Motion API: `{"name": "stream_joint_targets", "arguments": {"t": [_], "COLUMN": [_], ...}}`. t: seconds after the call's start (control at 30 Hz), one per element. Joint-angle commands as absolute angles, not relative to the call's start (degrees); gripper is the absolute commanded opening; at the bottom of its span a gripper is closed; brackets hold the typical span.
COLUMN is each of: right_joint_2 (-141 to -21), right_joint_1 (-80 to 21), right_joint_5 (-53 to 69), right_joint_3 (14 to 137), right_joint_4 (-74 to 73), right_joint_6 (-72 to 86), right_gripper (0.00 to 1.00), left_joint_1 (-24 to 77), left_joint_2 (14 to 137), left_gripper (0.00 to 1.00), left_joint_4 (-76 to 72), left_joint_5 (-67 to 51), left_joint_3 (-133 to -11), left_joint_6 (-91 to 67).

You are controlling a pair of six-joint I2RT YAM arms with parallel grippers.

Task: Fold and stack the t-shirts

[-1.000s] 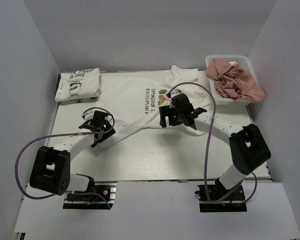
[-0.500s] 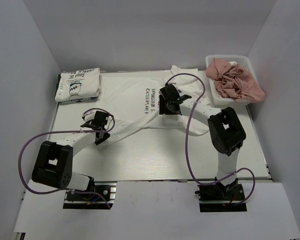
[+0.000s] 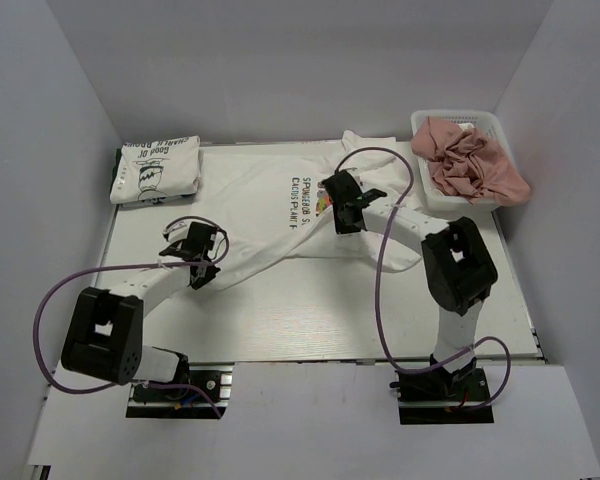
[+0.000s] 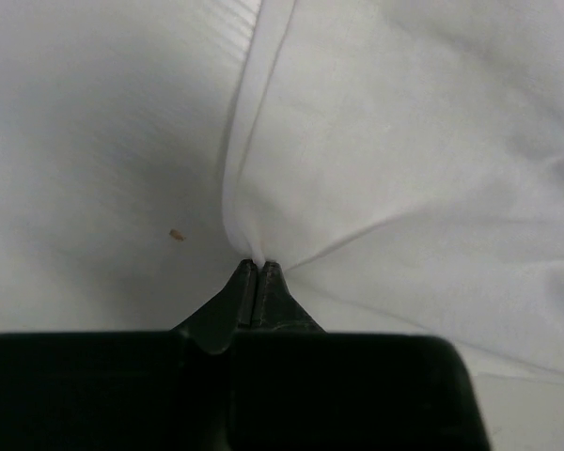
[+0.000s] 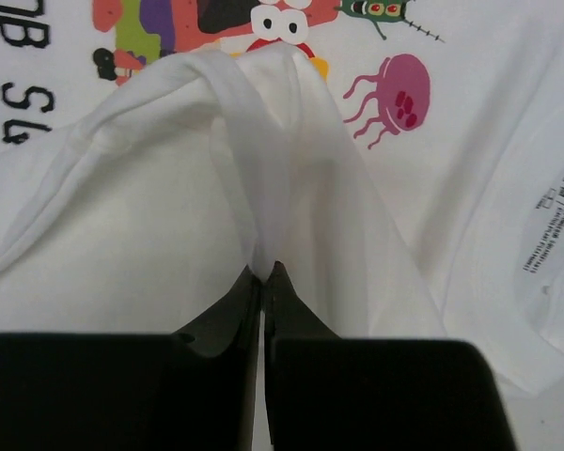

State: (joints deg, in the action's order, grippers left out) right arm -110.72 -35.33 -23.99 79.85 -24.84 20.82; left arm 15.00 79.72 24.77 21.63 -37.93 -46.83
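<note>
Presently: one folded, one pending.
Beside the folded t-shirt (image 3: 157,172), our left gripper (image 4: 257,266) and right gripper (image 5: 265,272) pinch the cartoon t-shirt (image 3: 265,195); folding and stacking remain.

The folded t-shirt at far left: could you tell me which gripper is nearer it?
Left. The left gripper is just near-side of the folded t-shirt; the right gripper is far to its right.
</note>
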Motion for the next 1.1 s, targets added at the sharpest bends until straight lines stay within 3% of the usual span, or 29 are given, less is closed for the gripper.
{"name": "stream_joint_targets", "arguments": {"t": [0.0,0.27,0.57,0.6,0.63,0.7,0.73,0.8,0.87,0.9,0.93,1.07], "right_joint_2": [-102.2,-87.0,-67.4,-66.5,-65.0,-62.6,-61.1,-59.2,-56.2,-55.3,-54.2,-55.1], "right_joint_1": [-35.3,-36.0,-36.9,-36.9,-36.7,-36.7,-36.7,-36.6,-36.4,-36.3,-36.5,-36.5], "right_joint_5": [-22.5,-17.6,-4.5,-3.6,-2.9,-0.6,1.6,2.6,0.7,0.3,0.3,-1.2], "right_joint_3": [78.3,68.3,54.8,52.3,51.5,49.8,49.1,49.4,51.2,51.8,52.6,52.3], "right_joint_4": [-25.7,-42.6,-60.0,-61.2,-61.2,-60.4,-60.2,-60.0,-60.2,-58.9,-58.2,-51.1], "right_joint_6": [16.1,21.0,26.1,26.5,27.2,27.2,27.2,26.4,26.1,26.1,26.3,25.2], "right_gripper": [0.00,0.00,0.00,0.00,0.05,0.23,0.31,0.41,0.51,0.56,0.90,0.90], "left_joint_1": [14.8,14.8,14.8,14.8,14.8,14.8,14.8,14.8,14.8,14.8,14.8,14.8], "left_joint_2": [74.4,59.0,55.6,54.9,53.6,52.6,52.0,51.3,50.8,50.0,50.0,49.0], "left_gripper": [0.00,0.00,0.00,0.14,0.21,0.24,0.32,0.39,0.58,0.73,0.98,1.00], "left_joint_4": [28.2,31.6,50.9,51.5,52.0,52.7,52.7,54.5,55.0,55.6,55.6,51.0], "left_joint_5": [21.8,24.4,31.7,32.3,32.3,32.3,33.0,33.7,33.7,33.7,33.7,31.2], "left_joint_3": [-37.1,-33.6,-35.7,-35.2,-35.2,-35.7,-35.7,-37.4,-39.3,-39.9,-40.7,-41.2], "left_joint_6": [-48.1,-52.6,-69.3,-69.9,-69.9,-70.5,-70.5,-70.5,-70.5,-70.5,-70.5,-68.0]}}
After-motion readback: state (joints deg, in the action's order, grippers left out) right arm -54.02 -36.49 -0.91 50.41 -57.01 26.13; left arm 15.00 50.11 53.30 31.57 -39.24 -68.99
